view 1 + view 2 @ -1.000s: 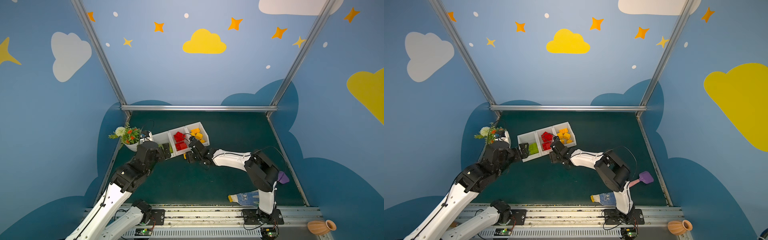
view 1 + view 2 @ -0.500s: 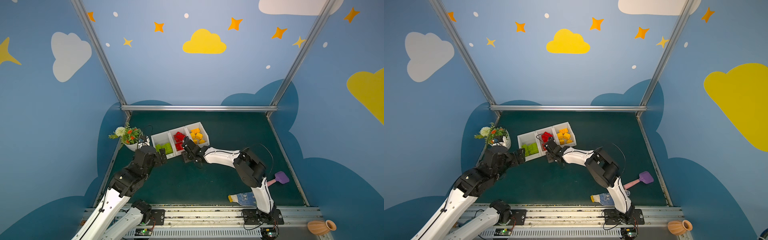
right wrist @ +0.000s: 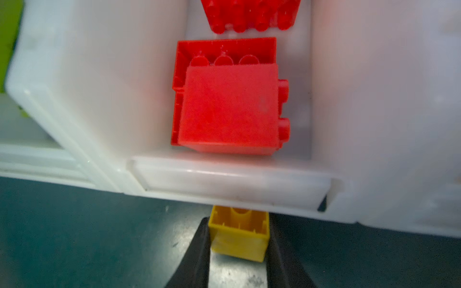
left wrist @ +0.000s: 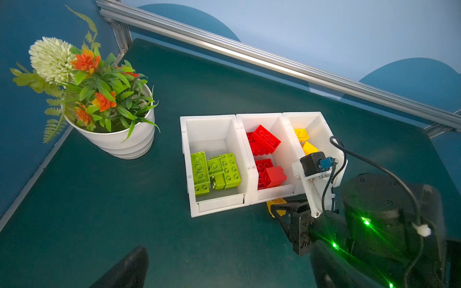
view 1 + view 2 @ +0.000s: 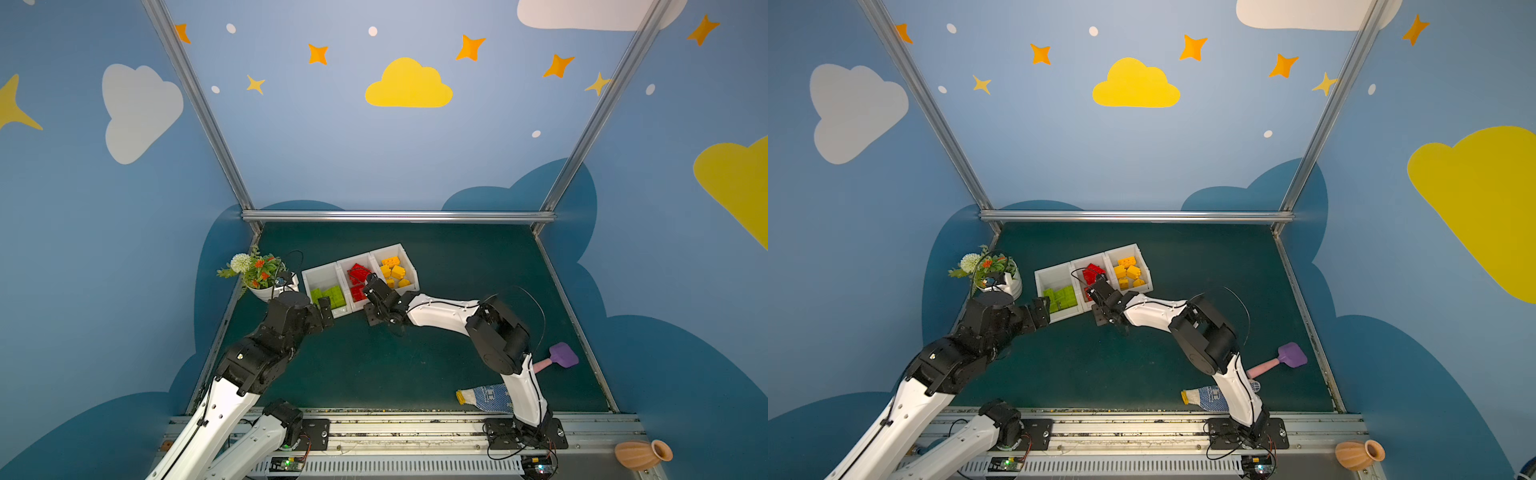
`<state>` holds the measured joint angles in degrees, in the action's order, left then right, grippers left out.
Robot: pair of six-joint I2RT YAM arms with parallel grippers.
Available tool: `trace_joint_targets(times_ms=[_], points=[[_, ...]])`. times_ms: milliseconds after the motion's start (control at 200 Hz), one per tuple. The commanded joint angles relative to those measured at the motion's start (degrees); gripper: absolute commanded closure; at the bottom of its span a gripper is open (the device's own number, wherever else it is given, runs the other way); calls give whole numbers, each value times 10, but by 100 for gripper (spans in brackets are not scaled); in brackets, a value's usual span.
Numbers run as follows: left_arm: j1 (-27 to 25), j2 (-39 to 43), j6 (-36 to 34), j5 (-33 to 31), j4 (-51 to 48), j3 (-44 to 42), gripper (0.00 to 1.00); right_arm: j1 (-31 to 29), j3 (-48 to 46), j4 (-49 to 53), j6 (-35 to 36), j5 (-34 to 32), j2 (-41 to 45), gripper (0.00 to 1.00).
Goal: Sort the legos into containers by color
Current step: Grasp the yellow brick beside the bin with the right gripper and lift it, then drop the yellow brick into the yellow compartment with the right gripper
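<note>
Right gripper (image 3: 239, 225): pinching yellow brick (image 3: 238, 239), at red-brick container's (image 3: 234, 183) outer front wall. Left gripper (image 5: 326, 311): jaws spread, empty, beside green-brick container (image 5: 319, 273).

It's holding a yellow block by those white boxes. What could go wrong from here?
1. The right hand pinches the yellow block close by the middle box; lifting might catch its front lip and shove the boxes.
2. The end box holding yellow blocks is next door; released early, the block could land among the red blocks.

Three containers (image 4: 219, 205), one flower pot (image 4: 124, 144)
</note>
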<state>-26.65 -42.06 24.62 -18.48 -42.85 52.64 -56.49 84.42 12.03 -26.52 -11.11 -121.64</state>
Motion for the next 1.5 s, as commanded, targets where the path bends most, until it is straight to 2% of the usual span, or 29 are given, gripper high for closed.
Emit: trace_joint_targets(times_ms=[0, 265, 435, 636, 876, 1061, 1126, 1231, 1356, 1497], points=[[2, -3, 0, 2, 0, -7, 0, -4, -24, 12, 9, -2, 53, 82], [3, -8, 1, 7, 0, -8, 0, 11, -66, 36, 8, 24, 153, 81], [4, -9, 1, 11, 1, -8, 0, 64, -59, 47, 23, 71, 187, 79], [3, -8, 1, 14, 1, -9, 0, 128, 12, 75, 49, 120, 147, 77], [4, -9, 1, 11, 2, -11, 0, 167, 100, 82, 71, 140, 62, 74], [6, -16, 0, 1, 0, -11, 0, 185, 194, 113, 79, 175, -7, 52], [5, -19, 0, -6, -2, -11, 0, 189, 215, 119, 85, 186, -15, 43], [7, -25, 1, -17, -4, -12, 0, 195, 227, 118, 94, 195, -9, 34], [5, -36, 4, -26, -1, -17, 0, 201, 195, 101, 109, 192, 34, 24], [11, -68, 3, -38, 17, -23, 0, 209, 72, 38, 119, 173, 131, 15]])
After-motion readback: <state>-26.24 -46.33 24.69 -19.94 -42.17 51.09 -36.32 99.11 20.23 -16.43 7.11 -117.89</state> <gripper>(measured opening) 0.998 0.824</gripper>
